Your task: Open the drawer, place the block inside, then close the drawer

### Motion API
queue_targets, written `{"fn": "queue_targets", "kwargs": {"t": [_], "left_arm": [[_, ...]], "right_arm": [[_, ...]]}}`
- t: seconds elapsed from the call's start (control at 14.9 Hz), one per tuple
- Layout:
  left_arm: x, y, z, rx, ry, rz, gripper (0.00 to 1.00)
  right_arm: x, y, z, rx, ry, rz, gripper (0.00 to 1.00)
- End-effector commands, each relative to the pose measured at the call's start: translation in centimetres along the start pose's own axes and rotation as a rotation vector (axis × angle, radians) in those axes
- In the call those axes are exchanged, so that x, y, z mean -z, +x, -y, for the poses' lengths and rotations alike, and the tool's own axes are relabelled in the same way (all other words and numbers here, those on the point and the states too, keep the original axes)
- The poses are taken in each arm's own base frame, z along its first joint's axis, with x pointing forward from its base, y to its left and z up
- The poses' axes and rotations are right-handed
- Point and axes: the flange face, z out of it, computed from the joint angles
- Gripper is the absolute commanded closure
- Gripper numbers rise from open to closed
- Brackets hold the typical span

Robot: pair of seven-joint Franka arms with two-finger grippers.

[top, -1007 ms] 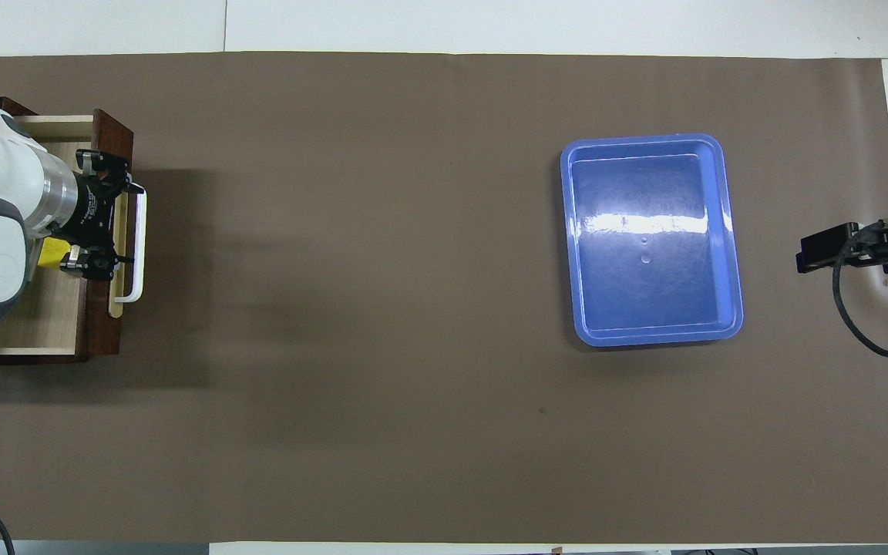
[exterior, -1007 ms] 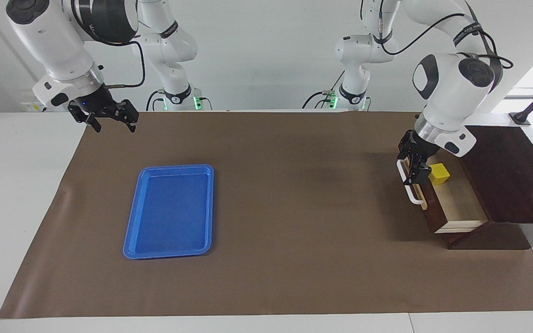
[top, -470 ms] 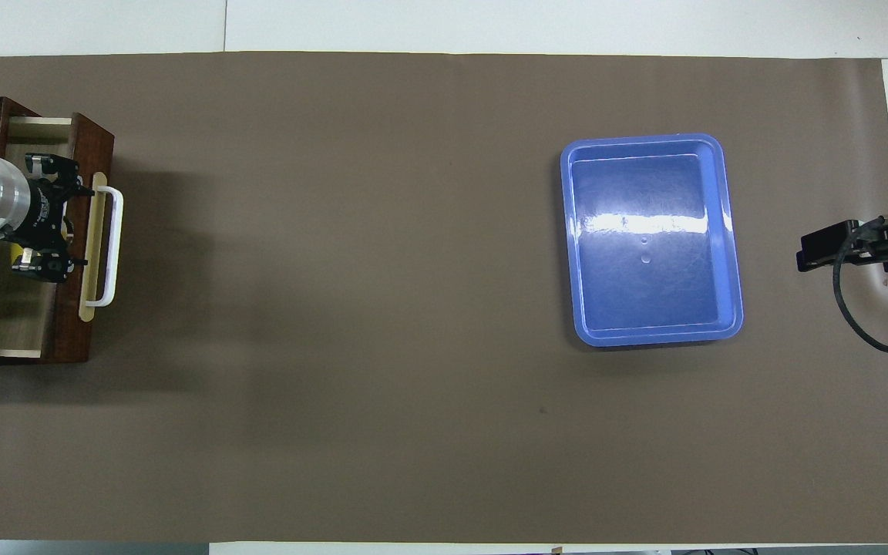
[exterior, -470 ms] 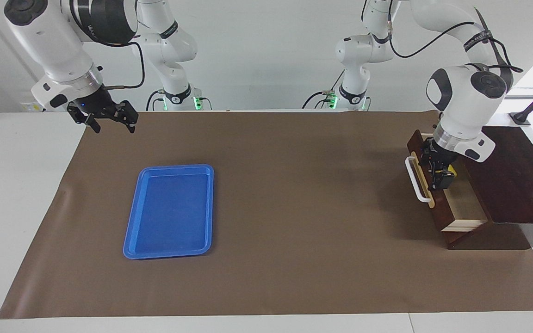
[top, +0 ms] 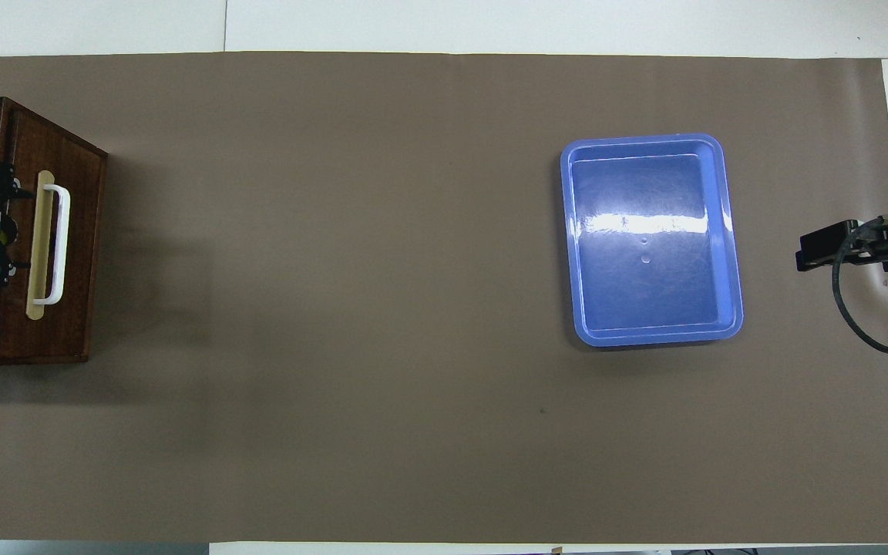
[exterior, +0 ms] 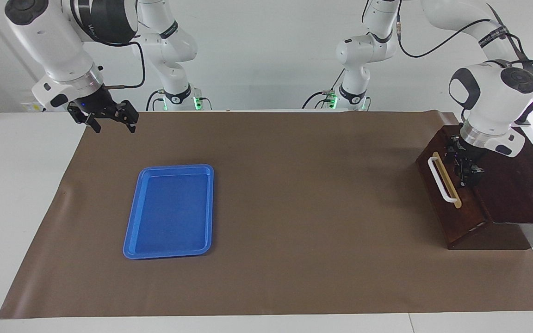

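Drawer [exterior: 447, 194] looks shut, block unseen. My left fingers [exterior: 467, 173], wide open, sit above its front; careless retreat could snag the handle [exterior: 438, 180]. Right fingers [exterior: 109, 121] spread, waiting.

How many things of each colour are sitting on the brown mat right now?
Blue: 1, the tray
Dark brown: 1, the wooden box with its drawer pushed in
White: 1, the drawer's bar handle
Yellow: 0 in sight
Total: 3 things showing
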Motion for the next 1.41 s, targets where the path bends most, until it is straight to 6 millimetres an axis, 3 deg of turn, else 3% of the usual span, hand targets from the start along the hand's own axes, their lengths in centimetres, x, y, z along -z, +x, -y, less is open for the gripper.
{"fn": "queue_targets", "kwargs": {"t": [0.0,0.2,0.34,0.4,0.54,0.74,0.94,1.07,1.34], "left_arm": [[0.4,0.3,0.2,-0.029,-0.01,-0.021,0.0],[0.3,3.0,1.0,-0.044,0.001,-0.025,0.0],[1.4,2.2,0.8,-0.084,-0.006,-0.026,0.0],[2.8,1.6,0.4,-0.123,-0.018,-0.028,0.0],[6.4,-1.7,-0.1,-0.214,-0.043,-0.031,0.0],[10.1,-5.8,1.0,-0.477,-0.021,-0.013,0.0],[12.2,-6.9,0.7,-0.636,0.005,0.036,0.0],[12.5,-7.4,0.9,-0.92,0.041,0.126,0.0],[13.6,-7.4,1.5,-1.268,0.059,0.176,0.0]], "right_arm": [[0.4,-0.3,0.0,-0.014,-0.009,0.004,0.0],[0.4,-0.3,-0.1,-0.016,-0.009,0.004,0.0],[0.4,-0.3,-0.5,-0.022,-0.008,0.004,0.0],[0.4,-0.3,-0.5,-0.022,-0.008,0.004,0.0],[0.4,-0.3,-0.4,-0.02,-0.008,0.004,0.0],[0.4,-0.3,-0.5,-0.022,-0.008,0.004,0.0],[0.4,-0.3,-0.4,-0.02,-0.008,0.004,0.0],[0.4,-0.3,-0.5,-0.022,-0.008,0.004,0.0],[0.4,-0.3,-0.4,-0.02,-0.008,0.004,0.0]]}}
